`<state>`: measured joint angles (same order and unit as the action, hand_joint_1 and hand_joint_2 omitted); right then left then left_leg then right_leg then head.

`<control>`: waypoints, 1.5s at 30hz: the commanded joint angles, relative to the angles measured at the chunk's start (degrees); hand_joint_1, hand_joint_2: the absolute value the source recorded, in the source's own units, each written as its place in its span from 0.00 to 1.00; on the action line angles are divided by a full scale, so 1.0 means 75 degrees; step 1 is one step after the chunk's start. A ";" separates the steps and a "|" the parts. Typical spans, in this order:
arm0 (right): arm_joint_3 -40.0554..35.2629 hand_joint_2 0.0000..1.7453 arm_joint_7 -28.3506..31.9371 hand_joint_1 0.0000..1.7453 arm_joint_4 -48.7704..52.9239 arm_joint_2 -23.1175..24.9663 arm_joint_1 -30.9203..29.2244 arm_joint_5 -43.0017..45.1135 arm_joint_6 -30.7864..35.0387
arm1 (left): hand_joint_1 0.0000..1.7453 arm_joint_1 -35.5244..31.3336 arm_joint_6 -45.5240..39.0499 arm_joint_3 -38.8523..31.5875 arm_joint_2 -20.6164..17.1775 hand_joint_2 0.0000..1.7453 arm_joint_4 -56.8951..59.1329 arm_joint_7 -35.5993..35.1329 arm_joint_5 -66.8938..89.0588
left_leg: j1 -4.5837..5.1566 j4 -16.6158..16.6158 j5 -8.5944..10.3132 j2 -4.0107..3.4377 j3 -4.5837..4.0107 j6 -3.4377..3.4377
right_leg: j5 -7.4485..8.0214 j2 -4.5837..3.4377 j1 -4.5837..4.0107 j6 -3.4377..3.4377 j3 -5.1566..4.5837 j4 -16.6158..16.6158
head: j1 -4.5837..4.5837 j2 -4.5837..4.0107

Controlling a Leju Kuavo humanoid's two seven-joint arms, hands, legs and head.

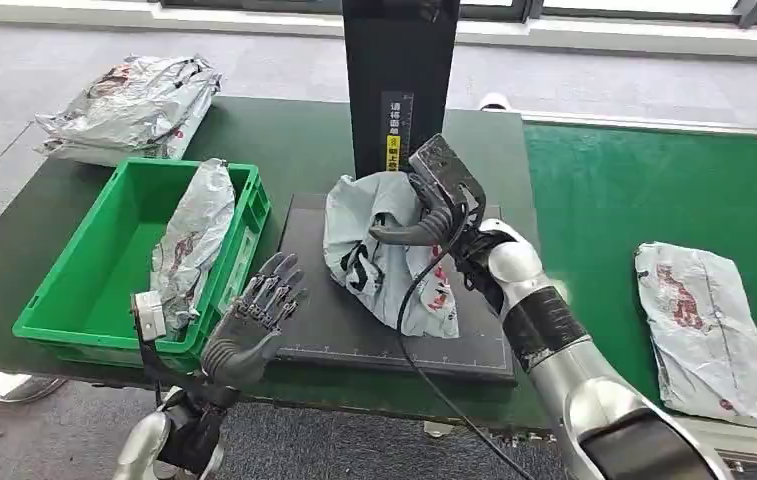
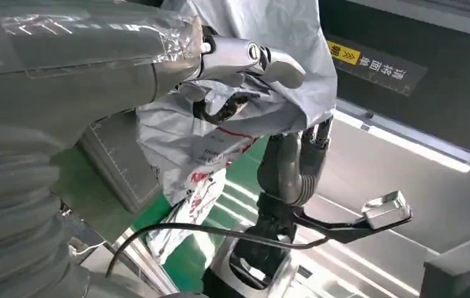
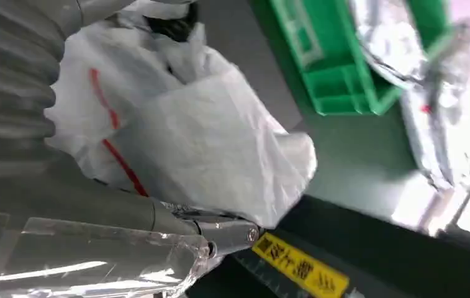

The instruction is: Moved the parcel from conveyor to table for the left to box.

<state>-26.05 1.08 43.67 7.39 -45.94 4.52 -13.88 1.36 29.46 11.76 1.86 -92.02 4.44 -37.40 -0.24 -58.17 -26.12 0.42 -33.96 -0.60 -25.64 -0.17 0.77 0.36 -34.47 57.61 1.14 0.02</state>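
Note:
A crumpled grey parcel (image 1: 379, 255) with red and black print sits on the black mat (image 1: 334, 325) at the table's middle. My right hand (image 1: 441, 215) grips the parcel's upper right side, and the right wrist view shows the bag (image 3: 201, 136) close against that hand (image 3: 95, 236). My left hand (image 1: 259, 315) hovers open, fingers spread, just left of the mat by the green box's front right corner. It holds nothing. Seen from the left wrist, its thumb (image 2: 244, 56) is in front of the parcel (image 2: 189, 143) without holding it.
The green box (image 1: 64, 330) at the left holds one grey parcel (image 1: 192, 240). A pile of parcels (image 1: 134, 105) lies at the back left. Another parcel (image 1: 704, 330) rests on the green conveyor (image 1: 634, 190) at the right. A black post (image 1: 399, 70) stands behind the mat.

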 commanded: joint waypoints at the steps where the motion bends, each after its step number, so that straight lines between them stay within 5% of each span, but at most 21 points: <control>1: -0.0921 1.00 -0.0663 0.00 0.2398 -0.1453 0.0415 -0.1426 -0.0007 | 0.00 0.0394 -0.0091 -0.0264 -0.0196 1.00 0.0005 0.0133 0.0092 | -0.0004 0.0012 0.0000 0.0026 0.0015 0.0005 | -0.0006 0.0032 -0.0005 0.0000 0.0029 -0.0020 | 0.0000 0.0000; 10: -0.0895 1.00 -0.0710 0.00 0.2494 -0.1433 0.0465 -0.1443 -0.0035 | 0.00 0.0391 -0.0102 -0.0255 -0.0182 1.00 -0.0022 0.0131 0.0101 | 0.0006 0.0010 -0.0006 -0.0001 0.0014 0.0002 | -0.0002 0.0004 0.0005 -0.0005 0.0013 -0.0009 | 0.0000 0.0000; 15: -0.1054 1.00 -0.1568 0.00 0.4098 -0.2415 0.1384 -0.3936 -0.0161 | 0.00 0.0757 -0.0157 -0.0585 0.0008 1.00 -0.0339 0.0150 0.0243 | -0.0005 0.0008 -0.0006 0.0011 0.0011 0.0004 | -0.0003 0.0016 -0.0007 0.0000 0.0020 -0.0019 | 0.0000 -0.0003; 16: -0.0976 0.00 -0.1744 0.00 0.4409 -0.2665 0.1715 -0.4577 -0.0223 | 0.00 0.0843 -0.0139 -0.0679 0.0093 1.00 -0.0445 0.0110 0.0312 | -0.0002 0.0017 -0.0006 0.0016 0.0025 0.0006 | -0.0005 0.0023 -0.0005 -0.0001 0.0035 -0.0027 | 0.0003 0.0000; 20: -0.0181 0.00 -0.2018 0.00 0.5160 -0.2852 0.2760 -0.5877 0.0159 | 0.00 0.1037 -0.0252 -0.0843 0.0249 1.00 -0.0667 -0.0007 0.0429 | -0.0009 0.0026 -0.0010 0.0055 0.0046 0.0011 | -0.0016 0.0063 -0.0011 0.0003 0.0076 -0.0050 | 0.0003 -0.0003; 22: 0.0534 0.00 -0.1716 0.00 0.6237 -0.2619 0.3648 -0.6331 0.1342 | 0.00 0.1307 -0.0532 -0.0955 0.0357 1.00 -0.0929 0.0104 0.0621 | -0.0009 0.0042 -0.0011 0.0059 0.0065 0.0014 | -0.0015 0.0067 -0.0012 0.0003 0.0101 -0.0073 | 0.0003 0.0000; 24: 0.1430 0.00 -0.0548 0.00 0.7672 -0.2069 0.4701 -0.5816 0.2783 | 0.00 0.1569 -0.0917 -0.0952 0.0416 1.00 -0.1264 0.0309 0.1395 | -0.0007 0.0015 -0.0015 0.0033 0.0024 0.0006 | -0.0011 0.0034 -0.0009 -0.0001 0.0045 -0.0042 | 0.0003 0.0000; 25: 0.1795 1.00 0.0259 0.00 0.8430 -0.1820 0.5307 -0.5227 0.3465 | 0.00 0.1628 -0.1264 -0.0848 0.0436 1.00 -0.1398 0.0536 0.2347 | -0.0008 0.0016 -0.0027 0.0039 0.0029 0.0010 | -0.0021 0.0040 -0.0010 -0.0004 0.0052 -0.0045 | 0.0003 0.0000; 28: 0.2134 1.00 0.1836 0.00 0.9540 -0.1667 0.6679 -0.2946 0.3199 | 0.00 0.1253 -0.2099 -0.0231 0.0144 1.00 -0.1421 0.0912 0.5389 | -0.0009 0.0014 -0.0030 0.0084 0.0019 0.0003 | -0.0042 0.0086 -0.0012 -0.0009 0.0052 -0.0035 | 0.0003 0.0000; 31: 0.2241 1.00 0.2392 0.00 0.9487 -0.1357 0.7324 -0.2263 0.2747 | 0.00 0.0463 -0.2344 0.0452 -0.0169 1.00 -0.1327 0.0680 0.8133 | -0.0010 0.0015 -0.0042 0.0103 0.0021 0.0002 | -0.0061 0.0108 -0.0014 -0.0006 0.0061 -0.0039 | 0.0003 0.0000; 38: 0.2334 1.00 0.2422 0.00 0.8684 -0.0818 0.6830 -0.1390 0.1460 | 0.00 -0.2171 -0.2559 0.2183 -0.0575 1.00 0.1126 0.0145 1.1616 | -0.0003 0.0022 -0.0036 0.0104 0.0030 -0.0001 | -0.0065 0.0111 -0.0007 -0.0006 0.0063 -0.0037 | 0.0000 0.0000; 45: 0.2236 1.00 0.2247 0.00 0.8395 -0.0573 0.6413 -0.1319 0.0953 | 0.00 -0.3679 -0.2285 0.3360 -0.0497 1.00 0.3420 0.0110 1.2295 | 0.0000 0.0013 -0.0009 0.0056 0.0029 0.0000 | -0.0017 0.0064 -0.0001 -0.0005 0.0047 -0.0029 | 0.0003 0.0000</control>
<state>-12.31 18.93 109.44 -1.55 4.27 -6.16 -4.29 -9.78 10.97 22.52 0.59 -90.15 6.03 51.60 -0.24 -58.16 -26.26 0.64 -33.82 -0.60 -25.77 0.08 0.78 0.36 -34.25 57.48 1.16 0.02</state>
